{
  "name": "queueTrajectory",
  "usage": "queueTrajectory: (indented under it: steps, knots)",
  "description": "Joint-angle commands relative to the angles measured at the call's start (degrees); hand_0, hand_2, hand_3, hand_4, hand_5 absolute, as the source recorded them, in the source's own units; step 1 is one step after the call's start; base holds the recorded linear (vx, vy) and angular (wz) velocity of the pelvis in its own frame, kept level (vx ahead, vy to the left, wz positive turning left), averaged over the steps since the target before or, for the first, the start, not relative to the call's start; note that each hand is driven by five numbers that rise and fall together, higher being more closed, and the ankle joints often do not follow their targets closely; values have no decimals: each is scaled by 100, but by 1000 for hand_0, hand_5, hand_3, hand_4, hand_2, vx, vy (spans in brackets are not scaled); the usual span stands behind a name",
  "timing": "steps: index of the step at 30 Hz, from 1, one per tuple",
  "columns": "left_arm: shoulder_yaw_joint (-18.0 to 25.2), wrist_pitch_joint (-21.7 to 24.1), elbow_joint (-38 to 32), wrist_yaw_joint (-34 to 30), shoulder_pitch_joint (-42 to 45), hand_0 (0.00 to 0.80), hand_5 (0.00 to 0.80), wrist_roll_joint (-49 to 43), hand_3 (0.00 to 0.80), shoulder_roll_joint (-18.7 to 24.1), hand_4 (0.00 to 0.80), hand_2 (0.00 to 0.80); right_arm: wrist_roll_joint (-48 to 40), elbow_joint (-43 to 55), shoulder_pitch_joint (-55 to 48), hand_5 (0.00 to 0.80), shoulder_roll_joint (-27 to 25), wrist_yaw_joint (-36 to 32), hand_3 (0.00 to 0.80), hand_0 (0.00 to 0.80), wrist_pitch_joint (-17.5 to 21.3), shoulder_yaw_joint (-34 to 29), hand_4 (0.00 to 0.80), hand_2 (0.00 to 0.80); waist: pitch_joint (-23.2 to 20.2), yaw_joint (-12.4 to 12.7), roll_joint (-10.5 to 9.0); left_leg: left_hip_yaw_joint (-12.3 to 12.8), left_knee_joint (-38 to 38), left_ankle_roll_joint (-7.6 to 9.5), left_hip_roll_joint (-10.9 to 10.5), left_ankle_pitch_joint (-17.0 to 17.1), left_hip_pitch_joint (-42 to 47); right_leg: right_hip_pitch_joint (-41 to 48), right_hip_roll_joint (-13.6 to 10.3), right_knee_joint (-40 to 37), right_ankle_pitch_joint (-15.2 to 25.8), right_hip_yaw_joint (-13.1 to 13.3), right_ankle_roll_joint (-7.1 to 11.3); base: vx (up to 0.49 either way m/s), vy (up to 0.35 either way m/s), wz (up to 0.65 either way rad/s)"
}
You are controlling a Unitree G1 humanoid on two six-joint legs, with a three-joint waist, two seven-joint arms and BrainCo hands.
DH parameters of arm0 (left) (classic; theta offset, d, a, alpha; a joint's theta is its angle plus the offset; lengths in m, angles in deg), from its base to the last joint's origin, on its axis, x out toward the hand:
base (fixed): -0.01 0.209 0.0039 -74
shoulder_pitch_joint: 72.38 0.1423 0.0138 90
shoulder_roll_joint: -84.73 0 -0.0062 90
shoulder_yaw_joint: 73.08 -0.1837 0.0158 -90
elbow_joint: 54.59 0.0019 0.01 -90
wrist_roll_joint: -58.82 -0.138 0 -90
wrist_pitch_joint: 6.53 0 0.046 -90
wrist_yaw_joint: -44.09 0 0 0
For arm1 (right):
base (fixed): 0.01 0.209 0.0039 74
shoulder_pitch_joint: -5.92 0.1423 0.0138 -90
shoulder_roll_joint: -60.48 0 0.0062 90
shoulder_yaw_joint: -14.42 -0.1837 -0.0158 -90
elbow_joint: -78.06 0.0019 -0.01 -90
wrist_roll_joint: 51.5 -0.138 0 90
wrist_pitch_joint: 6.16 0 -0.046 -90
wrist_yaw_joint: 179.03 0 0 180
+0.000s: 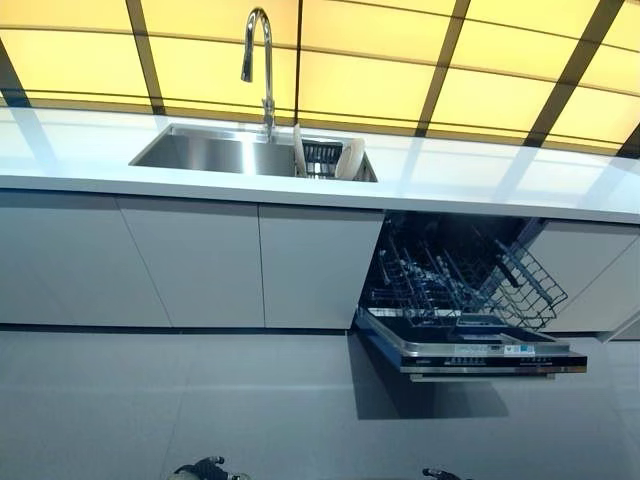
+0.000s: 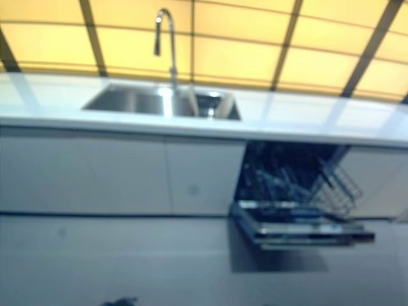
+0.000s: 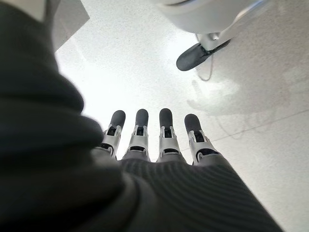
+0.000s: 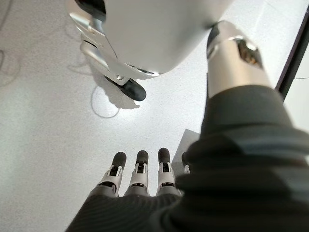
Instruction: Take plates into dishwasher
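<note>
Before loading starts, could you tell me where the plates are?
The plates stand in a rack at the sink's right end, above the open dishwasher.

A white countertop (image 2: pixel 331 124) is running across the view, with a stainless steel sink (image 2: pixel 137 101) lying sunk into it left of centre. A curved chrome faucet (image 2: pixel 164 38) is standing behind the sink, rising against a backdrop of yellow panels (image 2: pixel 229 48) crossed by dark bars. Pale plates are sitting at the right end of the sink, in a dark rack. Below the countertop, grey cabinet fronts (image 2: pixel 115 172) are lining the left side. To their right, the dishwasher (image 2: pixel 287 185) is standing open, its door (image 2: pixel 299 231) hanging lowered over the grey floor (image 2: pixel 127 261) and its wire rack (image 2: pixel 335 185) projecting outward.
</note>
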Motion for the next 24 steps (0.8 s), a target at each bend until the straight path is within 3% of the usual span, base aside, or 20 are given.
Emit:
queueTrajectory:
  steps: [1, 4, 7, 9, 10, 11, 13, 14, 15, 16, 18, 19, 20, 24]
  knots:
    - [246, 140, 424, -5, -458, 0, 0, -185, 0, -285, 0, 0, 234, -303, 415, 0, -118, -45, 0, 0, 11, -6, 0, 0, 290, -129, 332, 6, 30, 92, -264, -399, 72, 315, 238, 42, -420, -85, 220, 0, 0, 0]
    - [314, 157, 425, 13, -442, 0, 0, -133, 0, -306, 0, 0, 283, -266, 405, 0, -123, -184, 0, 0, 166, -18, 0, 0, 285, -126, 327, 6, 30, 99, -261, -406, 99, 329, 240, 61, -427, -81, 214, 0, 0, 0]
    - [352, 70, 353, -51, -471, 0, 0, -270, 0, -261, 0, 0, -493, 321, 494, 0, -239, -1476, 0, 0, 490, 101, 0, 0, 287, -82, 284, -40, 30, 113, -267, -386, 117, 341, 237, 88, -418, -103, 204, 11, 1, 0]
    - [347, 7, 247, -79, -430, 0, 0, -367, 0, -193, 0, 0, -1291, 1234, 506, 0, -305, -2662, 0, 0, 226, 230, 0, 0, 291, -65, 242, -52, 30, 118, -268, -368, 115, 337, 234, 111, -428, -112, 193, 0, 0, 0]
    - [324, -15, 166, -106, -371, 0, 0, -403, 0, -131, 0, 0, -1760, 2278, 482, 0, -415, -3221, 0, 0, -303, 249, 0, 0, 284, -66, 206, -56, 30, 124, -273, -349, 93, 311, 233, 128, -425, -115, 192, 19, -17, -3]
    - [308, -6, 117, -106, -314, 0, 0, -411, 0, -98, 0, 0, -2118, 2929, 463, 0, -493, -3667, 0, 0, -518, 250, 0, 0, 280, -69, 184, -62, 30, 131, -278, -341, 79, 294, 232, 140, -424, -115, 191, 18, -9, -3]
    - [228, 22, 60, -113, -224, 0, 0, -356, 0, -30, 0, 0, -3261, 4257, 427, 0, -724, -4416, 0, 0, -581, 385, 0, 0, 278, -83, 149, -82, 30, 147, -308, -336, 60, 274, 225, 162, -436, -120, 189, 15, 8, 0]
    - [201, 26, 66, -111, -222, 0, 0, -339, 0, -27, 0, 0, -3480, 4520, 429, 0, -756, -4513, 0, 0, -596, 396, 0, 0, 276, -86, 145, -85, 30, 149, -315, -338, 58, 273, 220, 164, -438, -123, 192, 47, 63, 3]
    - [125, 49, 133, -114, -241, 0, 0, -296, 0, -39, 0, 0, -4343, 5393, 522, 0, -770, -4670, 0, 0, -772, 426, 0, 0, 270, -89, 137, -102, 30, 159, -342, -349, 53, 262, 205, 176, -445, -121, 208, 54, 82, 6]
    - [81, 73, 227, -99, -273, 0, 0, -272, 0, -79, 0, 0, -4896, 5874, 664, 0, -724, -4647, 0, 0, -646, 440, 0, 0, 253, -89, 132, -121, 30, 166, -361, -360, 48, 248, 193, 189, -453, -116, 219, 75, 106, 6]
    - [22, 140, 405, -37, -318, 0, 0, -250, 0, -168, 0, 0, -5762, 6626, 974, 0, -558, -4241, 0, 0, -779, 380, 0, 0, 237, -75, 131, -136, 30, 184, -390, -393, 62, 245, 162, 201, -464, -122, 245, 69, 94, 1]
    - [9, 159, 458, -17, -327, 0, 0, -250, 0, -201, 0, 0, -6036, 6799, 1109, 0, -505, -4115, 0, 0, -608, 375, 0, 0, 232, -69, 132, -138, 30, 190, -397, -406, 65, 236, 149, 215, -470, -117, 257, 68, 114, -2]
    - [-15, 230, 567, 25, -330, 0, 0, -246, 0, -251, 0, 0, -6446, 7229, 1411, 0, -373, -3616, 0, 0, -682, 248, 0, 0, 233, -58, 141, -129, 30, 209, -405, -433, 76, 214, 115, 262, -489, -105, 276, 77, 145, -1]
    - [-18, 442, 725, 100, -261, 0, 0, -257, 0, -291, 0, 0, -7417, 7649, 2202, 0, -93, -2517, 0, 0, -389, -285, 0, 0, 269, -28, 185, -73, 30, 303, -419, -478, 89, 70, 2, 591, -567, -67, 326, 66, 163, -3]
